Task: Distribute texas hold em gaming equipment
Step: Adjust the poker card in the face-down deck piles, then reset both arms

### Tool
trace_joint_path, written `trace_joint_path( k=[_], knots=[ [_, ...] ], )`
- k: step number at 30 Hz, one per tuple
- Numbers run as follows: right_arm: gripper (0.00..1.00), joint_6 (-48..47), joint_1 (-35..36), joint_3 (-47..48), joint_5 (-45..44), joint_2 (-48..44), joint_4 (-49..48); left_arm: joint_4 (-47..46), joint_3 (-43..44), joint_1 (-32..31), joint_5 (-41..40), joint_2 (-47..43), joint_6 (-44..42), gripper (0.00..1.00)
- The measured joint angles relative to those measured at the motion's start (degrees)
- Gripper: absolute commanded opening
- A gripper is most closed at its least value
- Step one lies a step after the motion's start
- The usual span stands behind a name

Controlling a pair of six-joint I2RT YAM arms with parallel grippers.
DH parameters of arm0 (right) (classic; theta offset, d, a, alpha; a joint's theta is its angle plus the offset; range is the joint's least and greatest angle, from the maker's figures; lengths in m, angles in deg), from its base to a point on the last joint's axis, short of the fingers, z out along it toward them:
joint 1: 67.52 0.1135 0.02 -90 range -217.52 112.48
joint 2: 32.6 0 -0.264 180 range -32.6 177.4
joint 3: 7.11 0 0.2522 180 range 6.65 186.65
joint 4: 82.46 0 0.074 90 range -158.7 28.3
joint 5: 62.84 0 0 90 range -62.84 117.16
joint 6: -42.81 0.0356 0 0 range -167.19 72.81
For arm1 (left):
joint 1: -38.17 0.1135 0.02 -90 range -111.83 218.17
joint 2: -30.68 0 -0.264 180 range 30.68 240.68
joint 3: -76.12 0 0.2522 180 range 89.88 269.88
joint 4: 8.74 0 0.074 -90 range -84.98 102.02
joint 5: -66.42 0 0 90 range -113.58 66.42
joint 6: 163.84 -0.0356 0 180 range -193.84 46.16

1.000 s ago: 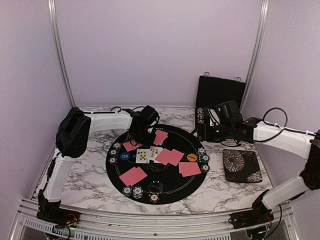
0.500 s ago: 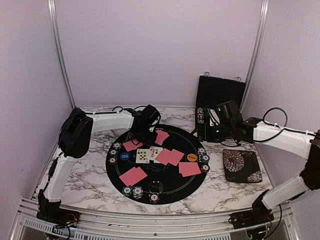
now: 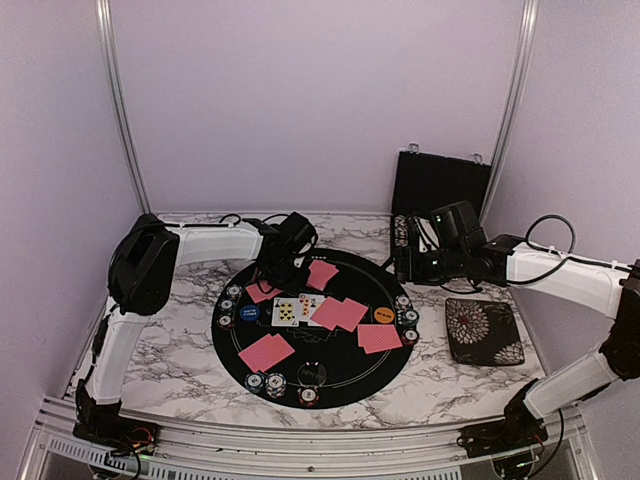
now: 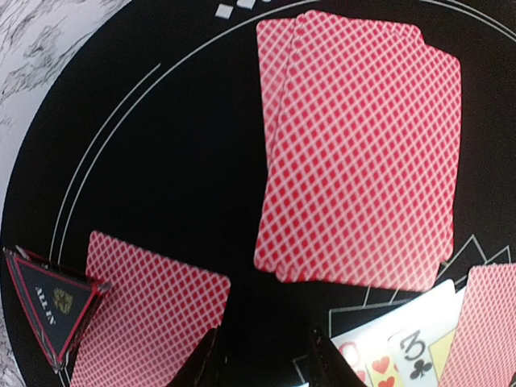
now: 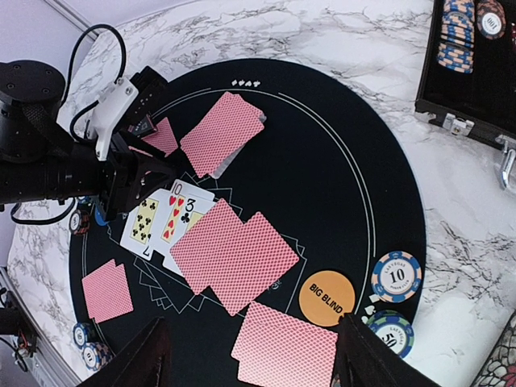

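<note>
Left end effector [image 4: 262,367] edged leftward, partly open above red-backed cards [image 4: 359,153]; right end effector [image 5: 255,355] spread, empty.

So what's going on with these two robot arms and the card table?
A poker game is being set up on a round black mat. Red-backed cards lie face down around it, face-up cards sit near the middle, and chip stacks and an orange big blind button sit by the rim. The left gripper is partly open, low over the mat's far left; nothing shows between its fingers. The right gripper hangs open and empty near the chip case.
</note>
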Motion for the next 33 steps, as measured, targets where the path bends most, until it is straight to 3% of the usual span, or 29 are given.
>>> trace_joint_path(
  k=[14,20,21,22,26,33],
  knots=[
    [0.70,0.8,0.9,0.0,-1.1,0.1,0.0,-1.4,-10.0,0.5,0.3,-12.2,0.3,0.41],
    [0.77,0.7,0.9,0.0,-3.7,-0.3,0.1,-5.2,-20.0,2.1,1.4,-23.3,2.2,0.62],
    [0.92,0.5,0.9,0.1,-4.2,-0.5,0.1,-5.8,-21.6,2.4,1.5,-25.5,2.5,0.67],
    [0.98,0.5,0.9,0.2,-4.7,-0.7,0.2,-6.7,-23.4,2.9,1.6,-28.2,3.2,0.73],
    [0.98,-0.3,0.9,1.0,-8.6,-2.7,1.2,-9.6,-28.6,4.6,1.6,-36.8,4.4,0.97],
    [0.99,-1.1,1.0,2.1,-17.1,-10.3,2.1,-12.5,-36.2,6.6,0.5,-49.1,6.6,0.99]
  ],
)
